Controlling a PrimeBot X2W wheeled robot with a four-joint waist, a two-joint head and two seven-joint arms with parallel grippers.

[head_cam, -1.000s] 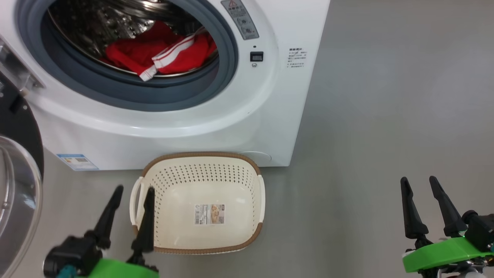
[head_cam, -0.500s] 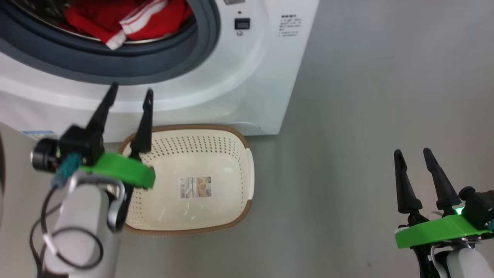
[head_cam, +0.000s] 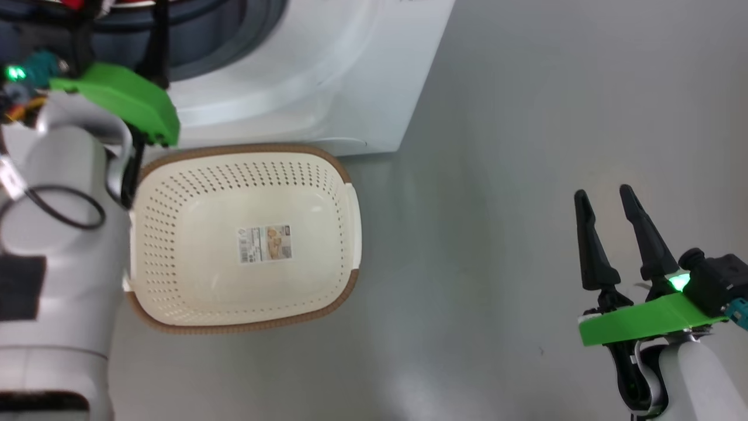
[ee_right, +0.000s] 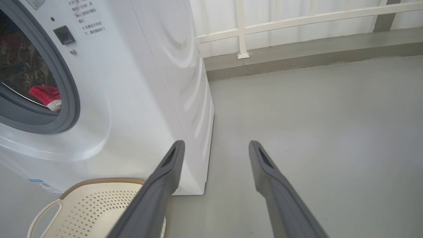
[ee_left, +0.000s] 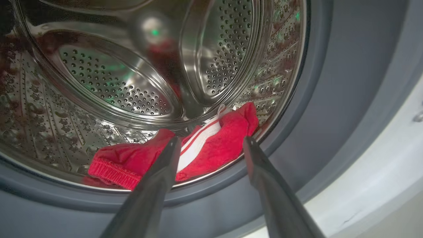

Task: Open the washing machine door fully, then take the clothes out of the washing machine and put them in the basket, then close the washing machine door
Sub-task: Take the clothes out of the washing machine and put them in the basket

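place: laundry corner | evidence: white washing machine point(ee_right: 138, 99), basket point(head_cam: 193, 193), bare grey floor point(ee_right: 314, 132), white railing point(ee_right: 297, 24)

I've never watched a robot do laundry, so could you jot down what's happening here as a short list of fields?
washing machine: white front-loader, opening uncovered
clothes: red with white stripes, lying in the steel drum
basket: on the floor in front of the washing machine, no clothes in it
left gripper: open, pointing into the steel drum toward the clothes
right gripper: open, holding nothing, above the floor
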